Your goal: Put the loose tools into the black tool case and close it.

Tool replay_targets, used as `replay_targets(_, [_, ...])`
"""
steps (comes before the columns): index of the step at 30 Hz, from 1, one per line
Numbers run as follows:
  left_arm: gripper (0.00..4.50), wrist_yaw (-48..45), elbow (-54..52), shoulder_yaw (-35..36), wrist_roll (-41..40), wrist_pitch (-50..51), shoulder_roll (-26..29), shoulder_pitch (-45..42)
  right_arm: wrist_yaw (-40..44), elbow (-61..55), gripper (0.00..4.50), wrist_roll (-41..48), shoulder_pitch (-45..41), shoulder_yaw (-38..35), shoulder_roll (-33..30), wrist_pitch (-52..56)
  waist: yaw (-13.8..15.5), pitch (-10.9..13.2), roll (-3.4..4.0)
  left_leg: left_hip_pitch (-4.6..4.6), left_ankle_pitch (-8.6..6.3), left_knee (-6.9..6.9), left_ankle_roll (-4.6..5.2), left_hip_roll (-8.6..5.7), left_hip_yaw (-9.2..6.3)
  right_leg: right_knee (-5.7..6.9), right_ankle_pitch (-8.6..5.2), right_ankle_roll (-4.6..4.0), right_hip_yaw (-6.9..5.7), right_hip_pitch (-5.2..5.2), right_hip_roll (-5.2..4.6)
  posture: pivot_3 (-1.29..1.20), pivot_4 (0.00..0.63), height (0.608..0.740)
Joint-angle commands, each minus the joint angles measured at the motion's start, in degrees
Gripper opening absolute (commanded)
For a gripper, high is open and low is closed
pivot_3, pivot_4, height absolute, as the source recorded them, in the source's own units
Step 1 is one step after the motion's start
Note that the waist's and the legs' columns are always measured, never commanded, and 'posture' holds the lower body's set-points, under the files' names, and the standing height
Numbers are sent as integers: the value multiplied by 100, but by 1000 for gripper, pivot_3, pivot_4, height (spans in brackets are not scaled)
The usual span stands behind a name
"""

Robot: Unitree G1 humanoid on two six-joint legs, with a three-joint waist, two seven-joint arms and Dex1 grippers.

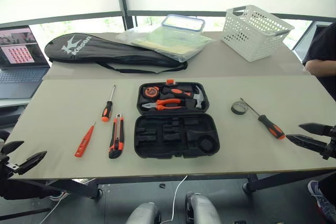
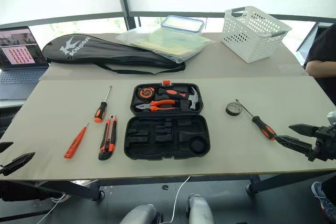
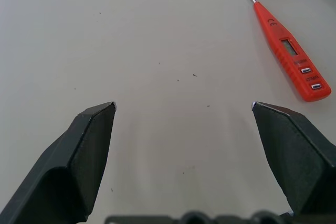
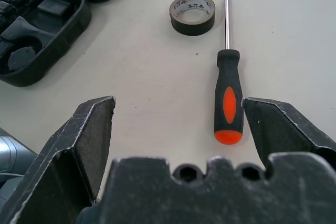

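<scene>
The black tool case [image 1: 176, 137] lies open at the table's middle, its far half holding orange-handled pliers, a hammer and a tape measure, its near half with bare recesses. Left of it lie a screwdriver [image 1: 107, 107], a utility knife [image 1: 116, 136] and a slim orange tester screwdriver [image 1: 84, 141]. Right of it lie a dark tape roll [image 1: 239, 107] and a second screwdriver [image 1: 268, 123]. My left gripper [image 1: 17, 157] hangs open at the table's near left corner, short of the tester [image 3: 291, 53]. My right gripper [image 1: 308, 134] stands open just right of the second screwdriver [image 4: 228, 100].
A long black racket bag [image 1: 105, 51] lies at the back left, with a plastic bag and lidded box [image 1: 173, 38] beside it and a white basket [image 1: 255, 31] at the back right. A laptop [image 1: 18, 51] stands far left. A person's arm [image 1: 320, 66] rests at the right edge.
</scene>
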Motion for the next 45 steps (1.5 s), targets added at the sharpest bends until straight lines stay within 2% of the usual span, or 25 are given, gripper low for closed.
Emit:
replay_targets(1, [4455, 22, 76, 218, 38, -187, 7, 35, 71, 10, 4481, 62, -72, -140, -121, -43, -3, 0, 0, 0, 0, 0, 0, 0, 0, 0, 0, 0, 0, 0, 0, 0, 150, 740])
replay_targets(5, [4455, 394, 138, 77, 83, 43, 20, -234, -116, -83, 4481, 137, -271, -202, -65, 69, -4, 0, 0, 2, 0, 0, 0, 0, 1, 1, 0, 0, -1, 0, 1, 0, 150, 740])
replay_targets(9, [4455, 1251, -1022, -500, -241, 1292, 45, -1062, -561, -930, 4481, 464, -981, 22, 5, 452, -4, 2, 2, 1, -1, 6, -8, -3, 3, 6, 2, 11, 3, 2, -2, 0, 150, 740])
replay_targets(13, [4455, 1921, -1453, -1210, -414, 2568, 29, -1996, -893, -1605, 4481, 663, -1374, 375, 144, 802, 5, 1, -5, 3, 3, 11, -33, -1, -3, 4, 5, 28, 5, 7, 3, 0, 150, 740])
replay_targets(16, [4455, 2292, -1445, -1783, -577, 3406, -86, -2933, -1060, -2217, 4481, 780, -1560, 695, 266, 933, 3, 1, -5, 0, 12, 10, -25, -1, -7, 9, 26, -7, 2, -1, 10, 0, 150, 740])
replay_targets(20, [4455, 2780, -929, -2690, -266, 4011, -357, -4124, -1278, -2925, 4481, 839, -1888, 1244, 547, 903, -2, 1, -5, -5, 16, 12, -19, -13, -7, 10, 29, -9, -2, -7, 7, 0, 150, 740])
replay_targets(24, [4455, 2859, -290, -3413, 16, 4149, -568, -4935, -1260, -3371, 4481, 869, -2209, 1772, 775, 852, -32, 0, -8, -4, 18, 12, -17, -16, -6, 8, 31, -7, -6, -12, 14, 0, 150, 740])
replay_targets(30, [4455, 2810, 1181, -4122, 611, 3606, -869, -5832, -1323, -3553, 4481, 892, -2577, 2309, 1229, 776, -36, 0, -8, -20, 33, 12, 7, -19, -3, 6, 31, -8, -10, -37, 38, 0, 150, 740])
replay_targets(33, [3738, 2777, 1715, -4515, 1052, 3053, -988, -6004, -1417, -3657, 4500, 704, -2565, 2618, 1477, 646, -19, -1, -8, -25, 34, 17, 7, -20, -3, 6, 31, -9, -12, -40, 39, 0, 150, 740])
replay_targets(35, [2935, 2697, 1874, -4536, 1059, 3046, -1081, -6081, -1490, -3730, 4500, 635, -2548, 2753, 1600, 600, -10, -1, -8, -24, 34, 19, 6, -21, -2, 6, 31, -9, -11, -39, 37, 0, 150, 740])
replay_targets(37, [2379, 2648, 1993, -4562, 1131, 3027, -1105, -6115, -1519, -3778, 4500, 583, -2542, 2827, 1664, 562, -8, -1, -8, -24, 35, 25, 5, -21, 0, 10, 32, -9, -8, -39, 35, 0, 150, 740])
replay_targets(38, [1887, 2654, 2061, -4554, 1163, 3043, -1109, -6118, -1544, -3796, 4500, 567, -2544, 2858, 1688, 549, -7, -1, -8, -24, 36, 27, 3, -21, -1, 11, 32, -10, -7, -39, 34, 0, 150, 740])
replay_targets(41, [920, 2636, 2139, -4570, 1285, 3011, -1024, -6066, -1581, -3818, 4500, 553, -2559, 2876, 1713, 547, -9, -2, -9, -19, 37, 31, 2, -20, -1, 16, 33, -11, -4, -34, 34, 0, 150, 740])
replay_targets(43, [829, 2553, 2050, -4475, 1299, 2813, -958, -6072, -1572, -3817, 4500, 519, -2554, 2871, 1678, 535, -32, -2, -9, -14, 38, 32, 1, -19, 1, 22, 33, -11, 0, -30, 30, 0, 150, 740])
replay_targets(45, [829, 2220, 1713, -4343, 1299, 1650, -939, -6118, -1542, -3817, 4500, 442, -2501, 2872, 1605, 500, -44, -1, -10, -14, 40, 32, -2, -18, 1, 35, 34, -13, 2, -35, 13, 0, 150, 740])
